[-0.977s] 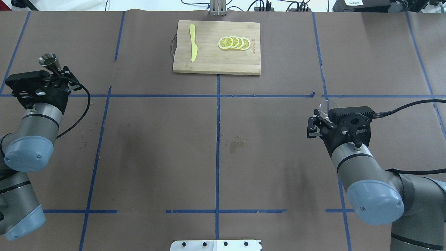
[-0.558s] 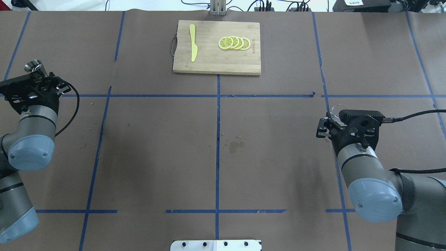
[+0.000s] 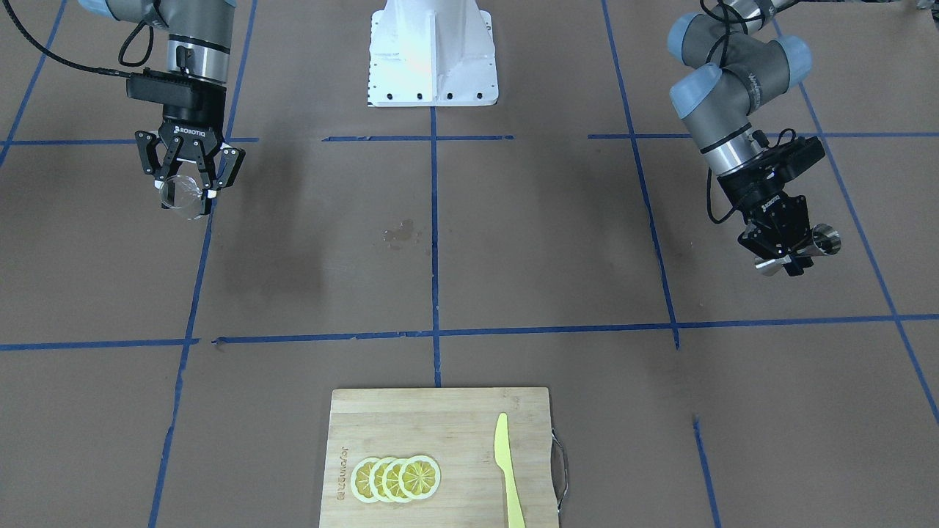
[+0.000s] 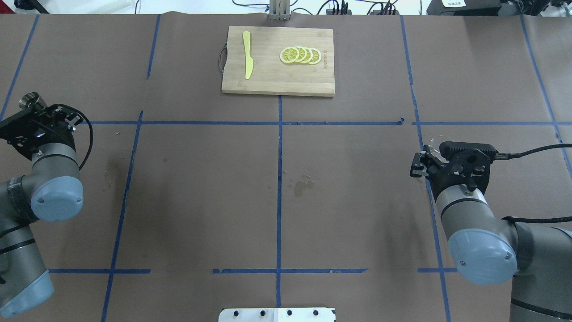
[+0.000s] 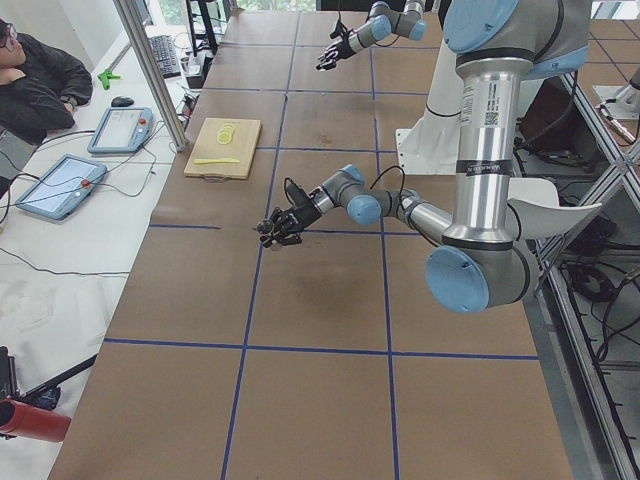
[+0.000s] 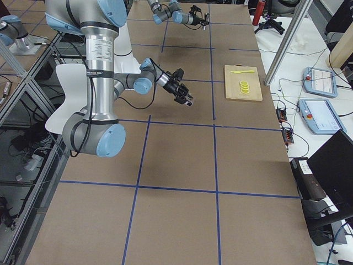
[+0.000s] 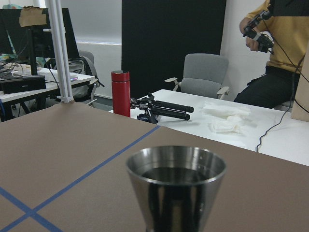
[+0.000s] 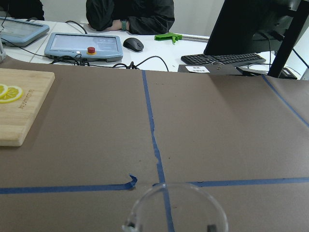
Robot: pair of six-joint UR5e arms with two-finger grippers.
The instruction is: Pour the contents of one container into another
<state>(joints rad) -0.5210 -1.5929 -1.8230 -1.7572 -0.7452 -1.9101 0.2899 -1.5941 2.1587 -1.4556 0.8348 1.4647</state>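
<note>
Jaws of the left gripper (image 3: 782, 254) are clamped on the narrow waist of the steel jigger (image 3: 826, 240), which is held above the table (image 4: 201, 201) near its left edge. The jigger's upper cone is shiny, with a dark, reflective inside (whether liquid sits there cannot be told). Near the right edge, the right gripper (image 3: 188, 192) is closed around the clear measuring cup (image 3: 183, 210), and brown paper and blue tape show through its round rim. Lemon slices (image 4: 300, 55) lie on the cutting board (image 4: 272, 80) at the far edge.
</note>
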